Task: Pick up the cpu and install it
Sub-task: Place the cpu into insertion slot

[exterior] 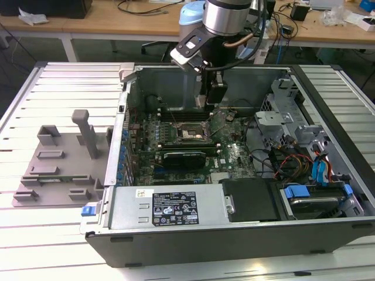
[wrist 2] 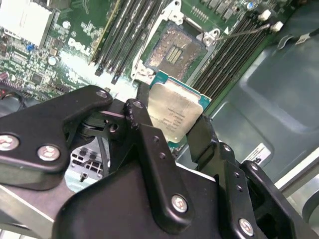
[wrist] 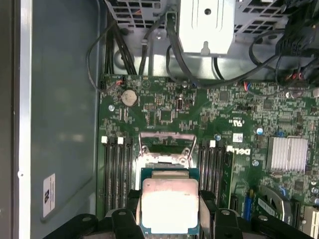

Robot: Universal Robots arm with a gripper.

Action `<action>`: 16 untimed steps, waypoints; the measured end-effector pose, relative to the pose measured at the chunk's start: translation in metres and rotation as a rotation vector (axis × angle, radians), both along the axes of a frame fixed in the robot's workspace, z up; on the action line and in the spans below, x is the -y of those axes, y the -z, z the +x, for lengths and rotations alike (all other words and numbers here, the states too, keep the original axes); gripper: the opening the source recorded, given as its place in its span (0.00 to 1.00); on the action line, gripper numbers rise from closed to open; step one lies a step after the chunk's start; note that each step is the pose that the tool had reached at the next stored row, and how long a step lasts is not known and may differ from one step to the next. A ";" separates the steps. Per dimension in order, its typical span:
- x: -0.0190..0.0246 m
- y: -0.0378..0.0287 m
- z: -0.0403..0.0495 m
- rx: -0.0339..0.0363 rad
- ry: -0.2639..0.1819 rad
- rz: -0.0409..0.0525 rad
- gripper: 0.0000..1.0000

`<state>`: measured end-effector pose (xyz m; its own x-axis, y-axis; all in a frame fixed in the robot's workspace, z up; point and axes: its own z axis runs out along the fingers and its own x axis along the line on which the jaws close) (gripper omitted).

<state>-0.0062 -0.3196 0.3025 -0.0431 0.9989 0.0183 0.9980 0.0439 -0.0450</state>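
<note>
The cpu point(wrist 2: 175, 110) is a thin square chip with a silvery top and a green rim, and my gripper point(wrist 2: 169, 118) is shut on its two opposite edges. In the first wrist view the cpu point(wrist: 169, 205) sits between the black fingers point(wrist: 130, 211) of my gripper point(wrist: 169, 213), just short of the open motherboard socket point(wrist: 166, 149). The socket point(wrist 2: 174, 50) shows bare gold contacts inside its metal frame. In the exterior view my gripper point(exterior: 215, 93) hangs inside the open computer case point(exterior: 193, 234), slightly above and to the exterior view's right of the socket point(exterior: 188, 132).
A grey plastic fixture tray point(exterior: 64, 158) lies outside the case at the exterior view's left. Memory slots point(wrist: 117, 174) flank the socket. A black expansion card point(exterior: 184, 157), a silver heatsink point(wrist: 287, 153), cables point(exterior: 287, 161) and a drive cage point(exterior: 281, 111) crowd the case.
</note>
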 end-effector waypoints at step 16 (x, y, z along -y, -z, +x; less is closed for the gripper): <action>0.0000 0.0061 -0.0347 0.0000 0.001 -0.0051 0.55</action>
